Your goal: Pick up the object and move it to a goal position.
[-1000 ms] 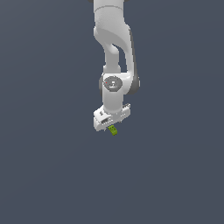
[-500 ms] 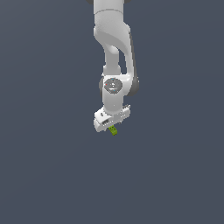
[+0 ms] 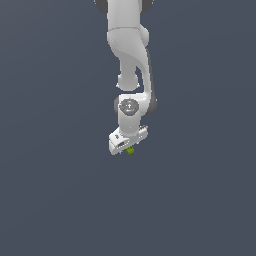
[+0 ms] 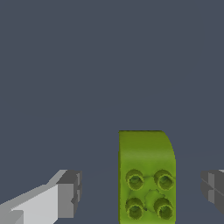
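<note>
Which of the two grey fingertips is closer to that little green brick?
In the wrist view, the fingertip at the picture's edge sits nearer the green brick; the other fingertip, on the white finger, has a wider gap. Neither touches it.

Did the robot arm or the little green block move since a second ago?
The arm did; the block stayed put. The end effector hangs lower than before, right over the lime-green block. Nothing was grabbed or let go: in the wrist view the block sits between the open fingers with gaps on both sides. The arm's pose has changed too.
</note>
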### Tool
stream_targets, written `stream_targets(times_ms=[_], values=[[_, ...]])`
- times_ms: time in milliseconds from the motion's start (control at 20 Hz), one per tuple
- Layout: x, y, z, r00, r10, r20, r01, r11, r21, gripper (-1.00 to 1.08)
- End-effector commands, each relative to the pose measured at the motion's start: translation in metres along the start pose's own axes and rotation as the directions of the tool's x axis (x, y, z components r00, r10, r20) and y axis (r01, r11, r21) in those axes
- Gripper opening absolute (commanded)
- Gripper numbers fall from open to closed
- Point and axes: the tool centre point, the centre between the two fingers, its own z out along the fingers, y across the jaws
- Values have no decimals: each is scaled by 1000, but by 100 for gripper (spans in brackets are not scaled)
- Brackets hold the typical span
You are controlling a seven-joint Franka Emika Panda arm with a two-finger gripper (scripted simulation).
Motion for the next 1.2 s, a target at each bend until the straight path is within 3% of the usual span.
stream_targets(times_ms=[0, 50, 100, 750, 1150], values=[[1, 1, 4, 1000, 0, -1, 0, 1000, -1, 100], [1, 1, 4, 1000, 0, -1, 0, 1000, -1, 100], [1, 1, 4, 1000, 0, -1, 0, 1000, -1, -100], [0, 4, 2, 1000, 0, -1, 0, 1000, -1, -100], [-5, 45, -20, 1000, 0, -1, 0, 1000, -1, -100]])
